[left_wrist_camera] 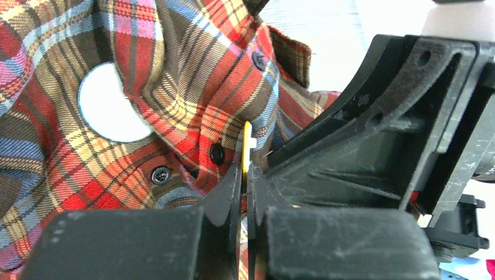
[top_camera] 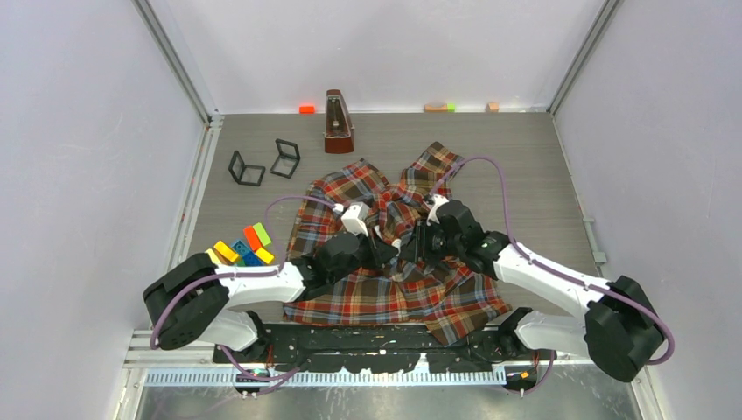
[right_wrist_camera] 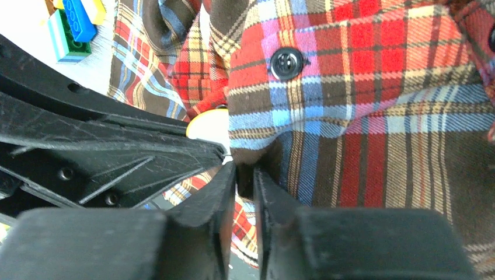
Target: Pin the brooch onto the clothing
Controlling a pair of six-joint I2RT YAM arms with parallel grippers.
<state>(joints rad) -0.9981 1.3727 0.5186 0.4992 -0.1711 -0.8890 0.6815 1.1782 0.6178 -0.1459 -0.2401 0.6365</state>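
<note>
A plaid shirt (top_camera: 394, 262) lies rumpled in the middle of the grey table (top_camera: 525, 157), and I work at its centre.
My left gripper (left_wrist_camera: 245, 175) pinches a thin yellow brooch (left_wrist_camera: 247, 140) edge-on, jaws nearly closed, just beside the shirt's buttons. My right gripper (right_wrist_camera: 245, 175) opens beside a fold of the shirt below a black button (right_wrist_camera: 286, 62), jaws narrow. Coloured blocks (top_camera: 245, 247) lie left of the shirt.

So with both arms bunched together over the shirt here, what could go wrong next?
1. The left gripper holds the yellow brooch only by its thin edge, jaws closed on it; it could twist or slip out when pressed into the cloth.
2. The right gripper opens just beside a fold of the shirt, so the fabric might get caught.
3. The two grippers sit almost against each other and may collide.
</note>
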